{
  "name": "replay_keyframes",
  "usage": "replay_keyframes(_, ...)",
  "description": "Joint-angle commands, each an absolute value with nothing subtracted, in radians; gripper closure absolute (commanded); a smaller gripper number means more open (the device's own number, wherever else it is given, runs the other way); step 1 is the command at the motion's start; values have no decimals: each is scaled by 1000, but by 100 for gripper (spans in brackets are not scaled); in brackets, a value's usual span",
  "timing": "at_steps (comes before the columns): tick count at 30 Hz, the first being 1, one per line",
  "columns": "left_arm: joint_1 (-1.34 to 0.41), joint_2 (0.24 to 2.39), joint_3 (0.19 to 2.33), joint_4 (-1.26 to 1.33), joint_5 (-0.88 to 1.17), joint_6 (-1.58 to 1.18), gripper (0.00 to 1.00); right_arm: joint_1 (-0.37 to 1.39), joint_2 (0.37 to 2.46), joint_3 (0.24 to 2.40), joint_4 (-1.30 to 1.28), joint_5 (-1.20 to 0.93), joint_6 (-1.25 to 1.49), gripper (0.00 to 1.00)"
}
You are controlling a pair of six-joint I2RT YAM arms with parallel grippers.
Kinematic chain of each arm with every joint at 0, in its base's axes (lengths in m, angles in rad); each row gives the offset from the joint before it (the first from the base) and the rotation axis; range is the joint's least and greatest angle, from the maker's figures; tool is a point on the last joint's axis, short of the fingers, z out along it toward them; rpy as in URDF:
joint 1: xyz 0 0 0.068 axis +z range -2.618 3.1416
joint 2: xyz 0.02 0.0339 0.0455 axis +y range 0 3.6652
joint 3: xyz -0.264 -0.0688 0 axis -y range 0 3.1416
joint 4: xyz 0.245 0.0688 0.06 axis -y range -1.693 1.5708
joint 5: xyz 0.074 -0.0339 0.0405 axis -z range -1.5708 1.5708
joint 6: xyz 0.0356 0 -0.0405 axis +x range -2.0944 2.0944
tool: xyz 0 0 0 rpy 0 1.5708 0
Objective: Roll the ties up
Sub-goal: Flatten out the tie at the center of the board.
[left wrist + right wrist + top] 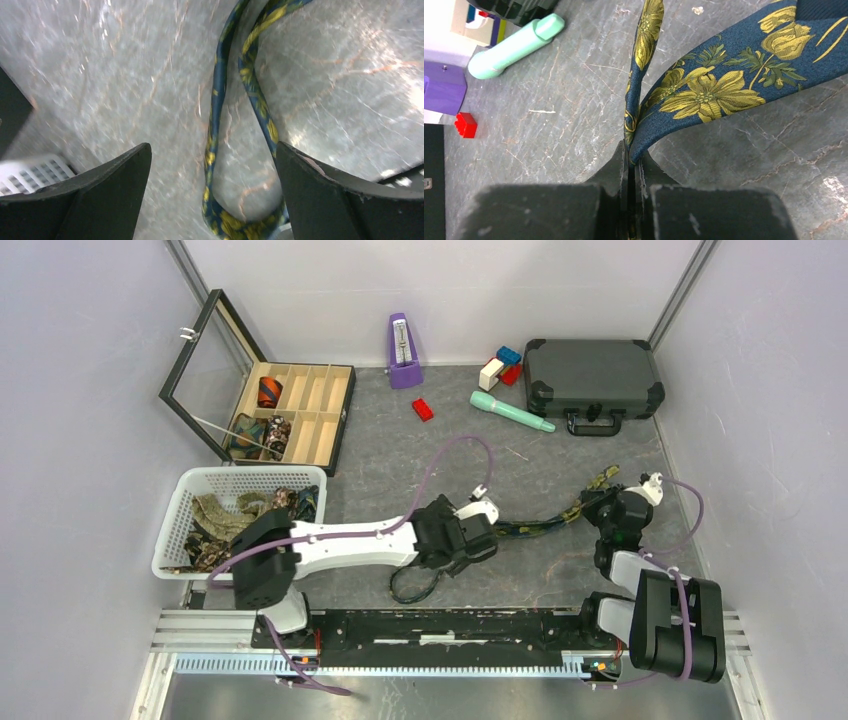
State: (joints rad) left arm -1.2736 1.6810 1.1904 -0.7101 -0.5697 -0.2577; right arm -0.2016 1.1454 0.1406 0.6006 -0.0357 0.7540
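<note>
The left arm [350,545] is showing a long white link between black joint housings, with a purple cable [470,438] looping off it. The right arm [680,625] is carrying the same black and white shells and purple cabling. The left gripper [214,145] and right gripper [631,152] are showing matte black, scuffed wedge fingers.

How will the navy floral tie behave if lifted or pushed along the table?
Likely floppy: the navy tie folds sharply where the right pincer pinches it. Pushed, it would probably bunch rather than slide straight: it lies in loose curves on the table. Seems thin and light.
</note>
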Motion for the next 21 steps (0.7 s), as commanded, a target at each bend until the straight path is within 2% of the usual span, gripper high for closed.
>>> replay_keyframes(1, -1273, 1523, 1161, -877, -472, -605, 0, -211, 1169, 196, 585, -53, 734, 100)
replay_keyframes(5, -1274, 1437, 1068, -931, -408, -729, 0, -211, 1172, 242, 530, -50, 703, 100)
replay_keyframes(10, -1278, 1338, 996, -868, -313, -842, 0, -211, 1172, 272, 503, -52, 691, 100)
replay_keyframes(21, -1281, 1445, 901, -811, -368, -920, 0, -211, 1207, 315, 474, -67, 662, 100)
